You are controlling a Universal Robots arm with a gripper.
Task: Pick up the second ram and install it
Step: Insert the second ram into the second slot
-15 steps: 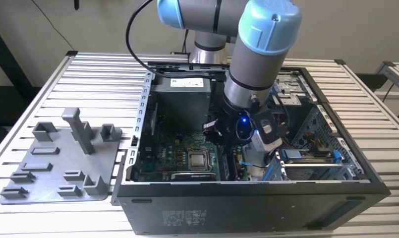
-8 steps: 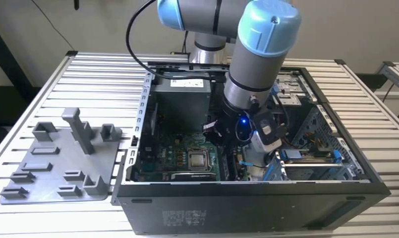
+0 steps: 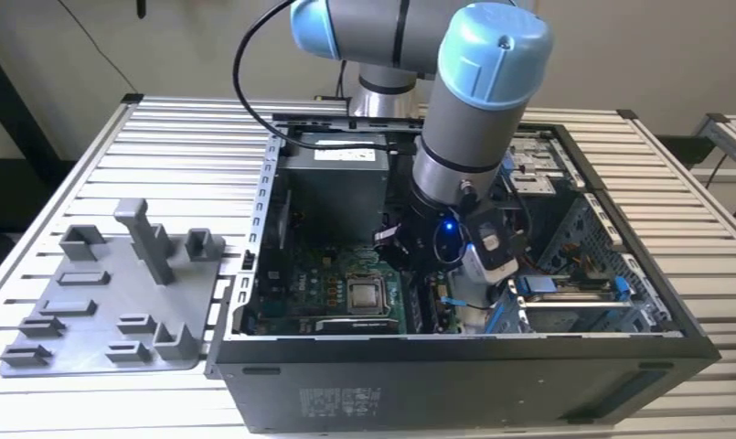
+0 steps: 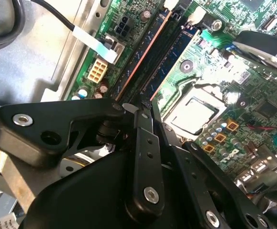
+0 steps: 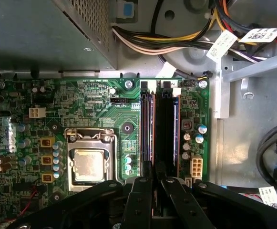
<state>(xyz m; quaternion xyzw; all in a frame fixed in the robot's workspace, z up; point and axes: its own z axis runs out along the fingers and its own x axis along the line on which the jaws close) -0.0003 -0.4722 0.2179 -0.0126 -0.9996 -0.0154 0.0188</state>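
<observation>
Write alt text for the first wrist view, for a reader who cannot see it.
The gripper hangs over one end of the long memory slots on a green motherboard inside an open computer case. A filled processor socket sits beside the slots, and bundled cables run across the metal case beyond the board.

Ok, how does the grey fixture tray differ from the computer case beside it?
The fixture tray is light grey and flat with upright posts; the computer case is black and deep-walled. The arm reaches into the case, not the tray. Both sit on the slatted table.
</observation>
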